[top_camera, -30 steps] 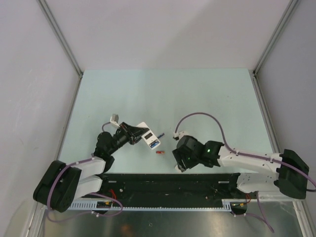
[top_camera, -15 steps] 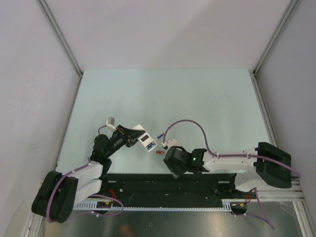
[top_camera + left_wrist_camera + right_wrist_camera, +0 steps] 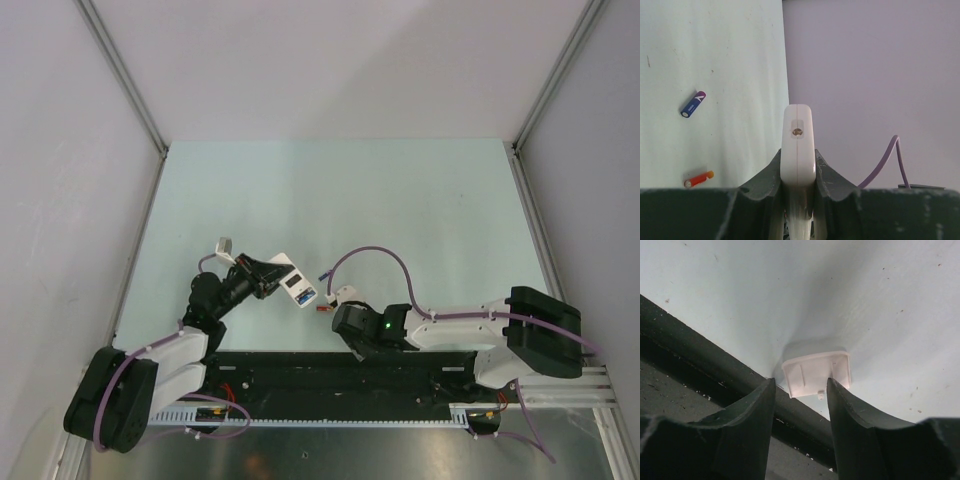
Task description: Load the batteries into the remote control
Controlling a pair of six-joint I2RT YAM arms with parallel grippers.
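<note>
My left gripper [image 3: 268,277] is shut on the white remote control [image 3: 297,285], holding it face-up above the table; its rounded end [image 3: 797,145] sticks out between the jaws. A dark blue-purple battery [image 3: 693,104] and a red battery [image 3: 698,179] lie loose on the table [image 3: 330,200] beyond it. In the top view they are the blue battery [image 3: 325,272] and the red battery [image 3: 322,309]. My right gripper [image 3: 801,384] stands open, low over a small white plastic cover [image 3: 816,374]. Its right finger is at the cover's edge and its left finger is apart from it.
The black rail [image 3: 700,340] along the table's near edge runs right beside the white cover and under my right fingers. In the top view this rail [image 3: 330,375] spans between the two arm bases. Grey walls close in the table on three sides.
My right arm has swung left and toward the near edge, lowering over the white cover, and its jaws have narrowed. The left arm shifted slightly left with the remote, then held still.
</note>
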